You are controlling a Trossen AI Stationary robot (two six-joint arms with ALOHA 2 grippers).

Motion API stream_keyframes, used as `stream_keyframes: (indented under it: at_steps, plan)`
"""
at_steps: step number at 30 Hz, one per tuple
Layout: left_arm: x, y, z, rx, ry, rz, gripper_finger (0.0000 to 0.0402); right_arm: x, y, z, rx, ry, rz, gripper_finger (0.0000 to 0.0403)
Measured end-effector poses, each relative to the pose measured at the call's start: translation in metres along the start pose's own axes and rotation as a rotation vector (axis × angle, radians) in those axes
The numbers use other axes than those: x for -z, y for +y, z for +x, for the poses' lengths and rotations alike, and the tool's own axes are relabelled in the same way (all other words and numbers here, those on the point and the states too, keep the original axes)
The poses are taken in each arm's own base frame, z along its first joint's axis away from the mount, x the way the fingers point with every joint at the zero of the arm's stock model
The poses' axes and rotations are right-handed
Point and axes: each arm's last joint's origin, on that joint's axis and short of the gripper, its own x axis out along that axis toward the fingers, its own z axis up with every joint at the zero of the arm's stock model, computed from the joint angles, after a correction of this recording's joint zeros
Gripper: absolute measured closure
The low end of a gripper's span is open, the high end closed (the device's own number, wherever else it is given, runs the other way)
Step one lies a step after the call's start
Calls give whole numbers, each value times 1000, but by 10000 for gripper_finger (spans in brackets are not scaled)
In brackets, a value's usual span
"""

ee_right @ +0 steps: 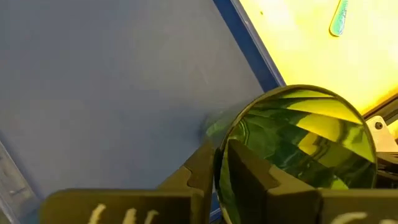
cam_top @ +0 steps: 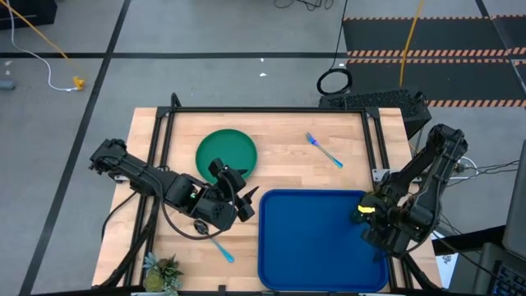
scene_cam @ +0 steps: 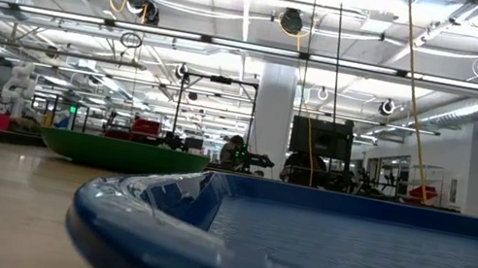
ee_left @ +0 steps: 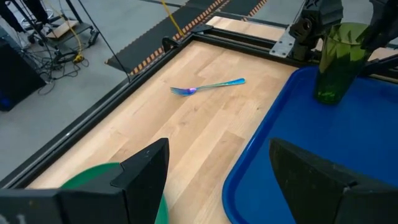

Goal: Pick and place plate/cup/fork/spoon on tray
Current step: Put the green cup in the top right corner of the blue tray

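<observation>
The blue tray [cam_top: 312,247] lies at the near right of the table. The green plate [cam_top: 226,150] lies flat on the table left of it, and shows in the low view [scene_cam: 122,154]. The fork [cam_top: 325,151] lies on the wood beyond the tray, and the spoon [cam_top: 221,247] lies near the front edge left of the tray. My right gripper [cam_top: 367,210] is shut on the olive-green cup [ee_left: 339,59] over the tray's right side. My left gripper [cam_top: 241,200] is open and empty, between the plate's near edge and the tray's far left corner. My right gripper holds the cup by its rim [ee_right: 219,163], with one finger inside the cup and one outside. The fingers come from above. The cup stands upright with its base [ee_left: 326,98] at the tray's floor; I cannot tell whether it touches.
A spiky potted plant [cam_top: 162,271] stands at the near left corner. A black metal frame [cam_top: 271,110] runs around the table's far and side edges. Bare wood lies between the plate and the fork.
</observation>
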Motion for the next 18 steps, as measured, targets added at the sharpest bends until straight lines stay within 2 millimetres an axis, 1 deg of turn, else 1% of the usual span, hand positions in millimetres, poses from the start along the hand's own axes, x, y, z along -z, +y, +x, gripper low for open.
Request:
stream_keyframes:
  at_steps: [8,18]
  plan:
    - [0,0,0,0,0,0,124,1,-4,0,40,21,-13,339]
    - [0,0,0,1,-1,-6,124,1,-4,0,42,22,-8,334]
